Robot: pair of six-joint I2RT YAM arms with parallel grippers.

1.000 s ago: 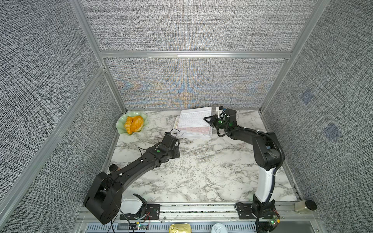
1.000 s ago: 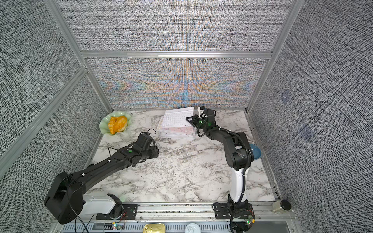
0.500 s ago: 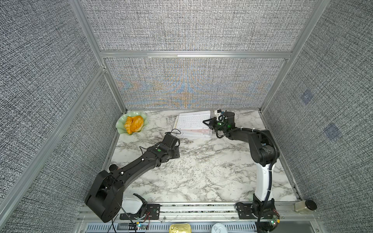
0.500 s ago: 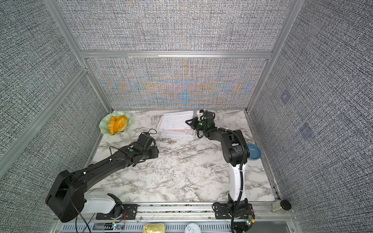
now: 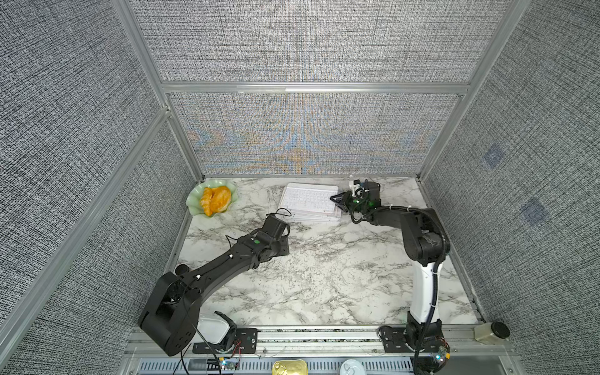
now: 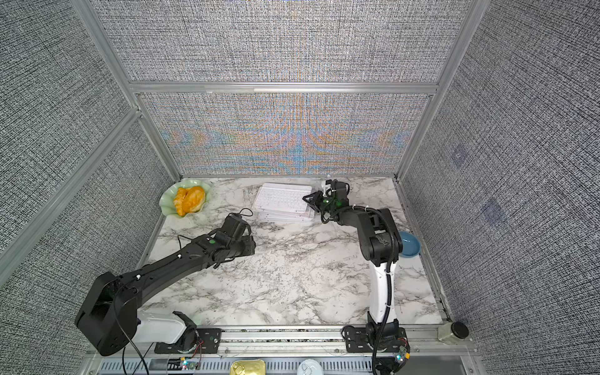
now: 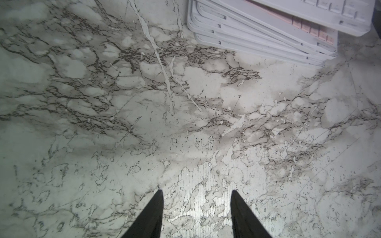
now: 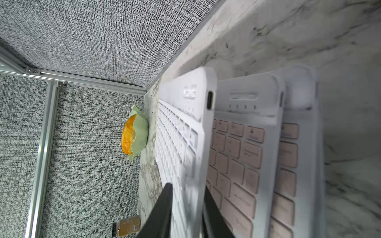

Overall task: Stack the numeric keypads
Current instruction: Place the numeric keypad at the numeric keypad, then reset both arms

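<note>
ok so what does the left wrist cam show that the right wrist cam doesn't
Left wrist only: the left end effector, open over bare table, and the stack edge-on. Right wrist only: the right end effector straddling the white top keypad, and the green dish of orange food. Both: the stack, its pink keys, the table.

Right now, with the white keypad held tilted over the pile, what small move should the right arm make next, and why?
Probably lower the right gripper a little before opening it: the white keypad is still tilted above the stack with its end between the fingers.
</note>
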